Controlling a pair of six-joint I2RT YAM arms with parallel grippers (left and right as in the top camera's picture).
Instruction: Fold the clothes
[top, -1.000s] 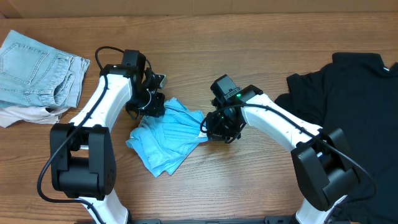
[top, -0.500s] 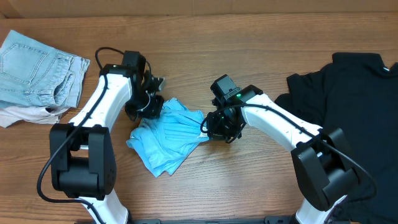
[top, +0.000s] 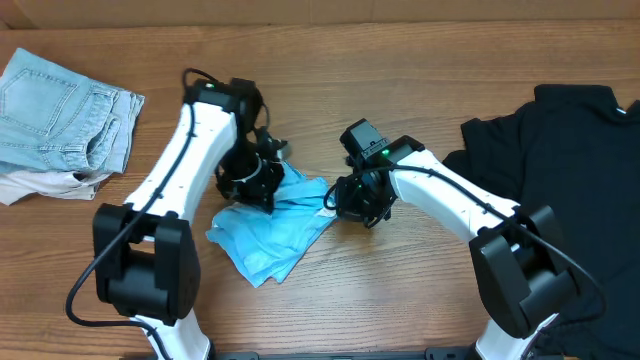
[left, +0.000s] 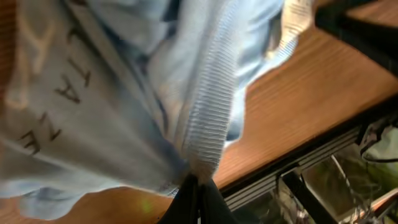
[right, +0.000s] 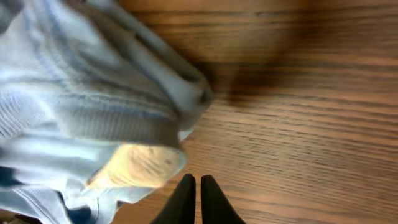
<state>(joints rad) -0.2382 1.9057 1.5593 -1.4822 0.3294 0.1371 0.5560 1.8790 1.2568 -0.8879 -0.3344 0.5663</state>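
Observation:
The sky-blue T-shirt (top: 275, 228) lies crumpled at the table's middle. My left gripper (top: 258, 183) is over its upper left part, shut on the ribbed collar (left: 205, 130), and the cloth hangs bunched from the closed tips (left: 198, 185). Dark printed letters (left: 59, 112) show on the fabric. My right gripper (top: 347, 205) is at the shirt's right corner. In the right wrist view its fingers (right: 198, 190) stand together over bare wood with nothing between them, and the shirt (right: 93, 93) with its pale neck label (right: 140, 165) lies just to their left.
A black T-shirt (top: 570, 180) is spread at the right edge of the table. A pale denim piece (top: 60, 110) lies at the far left on top of an off-white piece (top: 35, 183). The table's front rail (left: 292, 180) shows in the left wrist view.
My left arm has swung right and toward the front, dragging the shirt's collar with it; the shirt's outline has barely changed. The right arm has barely moved.

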